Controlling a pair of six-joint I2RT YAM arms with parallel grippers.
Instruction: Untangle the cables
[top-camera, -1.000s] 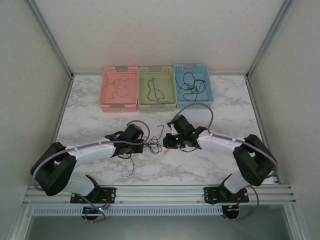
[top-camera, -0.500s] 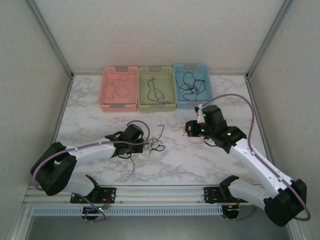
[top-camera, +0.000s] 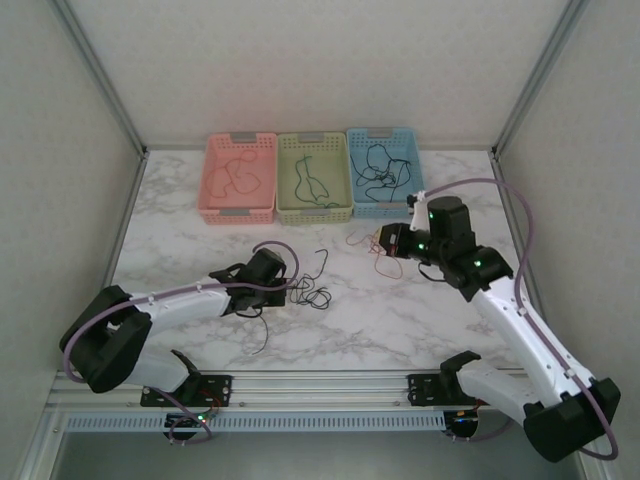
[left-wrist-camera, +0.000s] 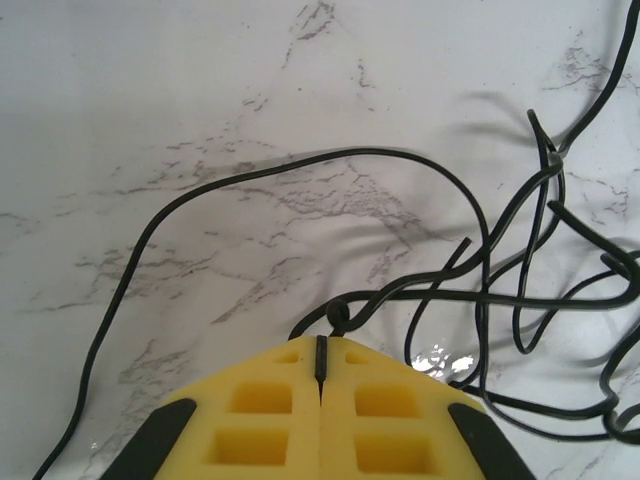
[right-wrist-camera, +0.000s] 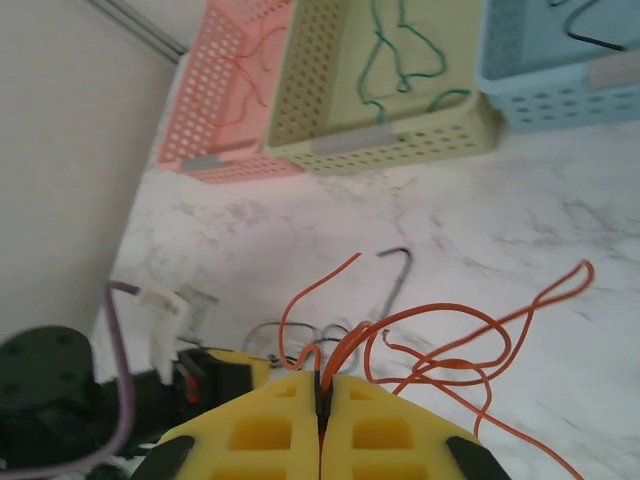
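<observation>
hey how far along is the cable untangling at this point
Done: the pink basket, green basket and blue basket each hold sorted wire. In hand: the right gripper is shut on a red-orange cable, held apart from the black tangle, where the left gripper is shut on one strand. Left: binning the red-orange cable, then working through the black tangle on the table.

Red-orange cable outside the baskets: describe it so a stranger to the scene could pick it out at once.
Above the marble table, just in front of the blue basket, the right gripper is shut on the red-orange cable, a loose looping wire. Unlike it, the tangle held by the left gripper is black, and the other red-orange wire lies inside the pink basket.
</observation>
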